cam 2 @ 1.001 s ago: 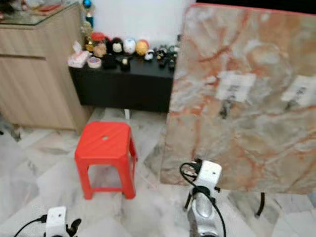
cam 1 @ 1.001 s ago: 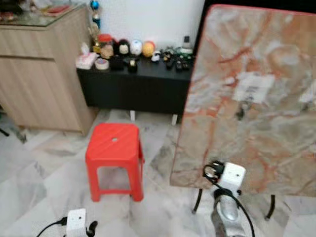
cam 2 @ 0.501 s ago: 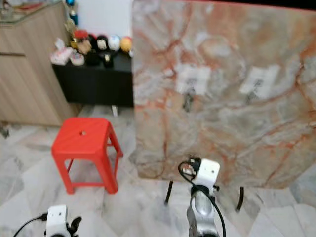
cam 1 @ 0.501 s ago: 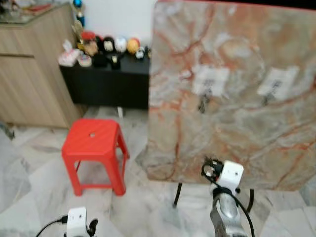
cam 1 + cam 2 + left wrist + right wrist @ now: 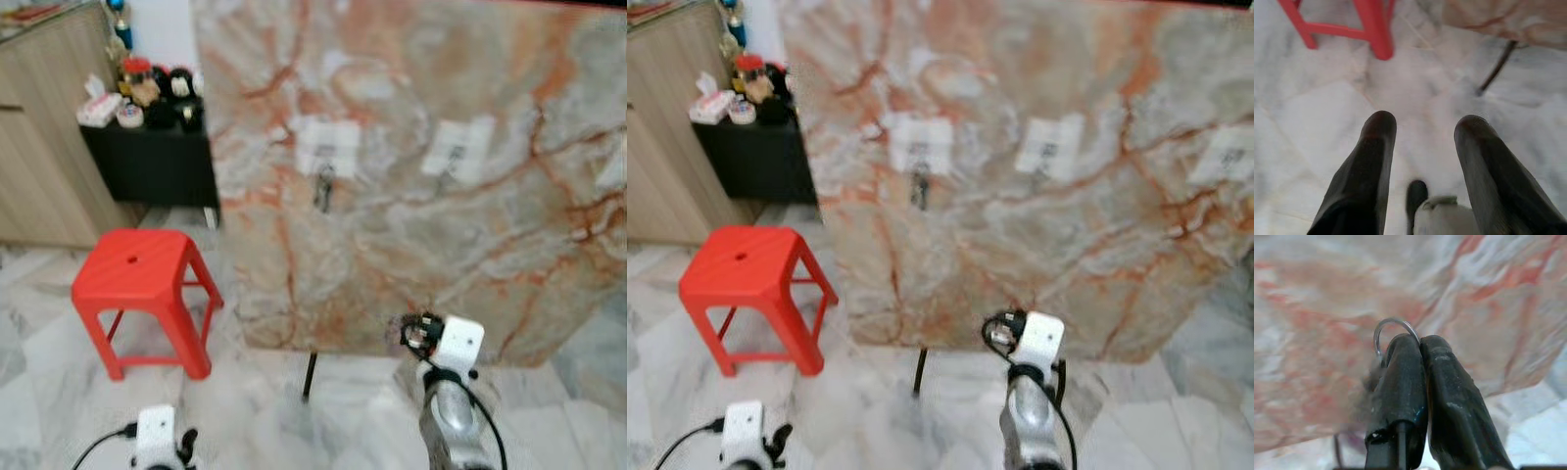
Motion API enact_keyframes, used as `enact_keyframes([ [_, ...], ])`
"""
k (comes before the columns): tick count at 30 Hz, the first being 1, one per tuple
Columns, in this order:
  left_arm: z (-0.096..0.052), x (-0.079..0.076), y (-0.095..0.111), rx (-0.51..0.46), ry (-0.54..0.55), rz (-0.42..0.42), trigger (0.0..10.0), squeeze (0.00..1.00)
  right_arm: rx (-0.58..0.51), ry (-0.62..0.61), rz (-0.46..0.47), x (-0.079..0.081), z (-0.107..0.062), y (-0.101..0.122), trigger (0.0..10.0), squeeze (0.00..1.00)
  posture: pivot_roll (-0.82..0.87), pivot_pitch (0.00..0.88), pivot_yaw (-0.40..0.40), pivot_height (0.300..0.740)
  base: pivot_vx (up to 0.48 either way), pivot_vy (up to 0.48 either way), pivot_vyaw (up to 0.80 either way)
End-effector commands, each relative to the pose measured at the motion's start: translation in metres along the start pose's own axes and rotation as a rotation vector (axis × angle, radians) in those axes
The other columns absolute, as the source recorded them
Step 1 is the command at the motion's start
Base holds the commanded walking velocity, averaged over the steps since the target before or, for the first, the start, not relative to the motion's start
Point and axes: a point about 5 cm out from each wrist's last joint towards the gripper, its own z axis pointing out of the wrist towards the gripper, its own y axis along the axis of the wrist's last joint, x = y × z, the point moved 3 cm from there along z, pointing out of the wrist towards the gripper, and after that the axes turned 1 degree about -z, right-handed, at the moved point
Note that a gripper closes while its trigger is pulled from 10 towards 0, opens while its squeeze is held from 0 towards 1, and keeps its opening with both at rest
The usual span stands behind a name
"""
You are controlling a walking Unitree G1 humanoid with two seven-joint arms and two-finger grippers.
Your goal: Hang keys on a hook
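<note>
The right gripper has its fingers pressed together, clamped on the key ring, whose thin metal loop arches out just past the fingertips on one side. Beyond those fingertips, and apart from them, stands a marble board veined in orange and grey, upright on thin dark legs. In the head views the right arm is raised in front of the board's lower edge, with the keys as a small dark cluster at its tip.

High on the board, well above the right fingers, are pale rectangular labels, and a small dark hook hangs under the leftmost one; a second label sits beside it. Whether anything hangs on that hook is too blurred to tell.

The left gripper hangs low with its fingers apart, holding nothing, pointing down at the pale marble floor. Ahead of those fingertips is the leg of a red plastic stool, which stands on the floor to the left of the board.

Farther back, a low black counter carries a huddle of small round figurines and a roll of tape, beside a wooden cabinet.
</note>
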Motion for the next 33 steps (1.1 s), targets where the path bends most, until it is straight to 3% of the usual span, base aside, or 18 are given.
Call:
enact_keyframes([
  [1,-0.001,0.007,-0.001,0.008,0.013,0.013,10.0,0.00,-0.020,0.019,0.012,0.009,0.003,0.007,10.0,0.00,0.05,0.000,-0.054,0.740,0.000,-0.341,0.00],
  [25,0.005,-0.004,0.011,-0.015,0.000,0.004,10.0,0.00,-0.007,0.091,-0.004,0.019,0.013,0.014,10.0,0.00,0.05,0.000,-0.060,0.740,0.000,-0.342,0.00],
  [33,0.004,-0.004,0.008,-0.010,0.007,-0.009,10.0,0.00,-0.008,0.094,-0.009,0.015,0.013,0.014,10.0,0.00,0.05,0.000,-0.074,0.740,0.000,-0.343,0.00],
])
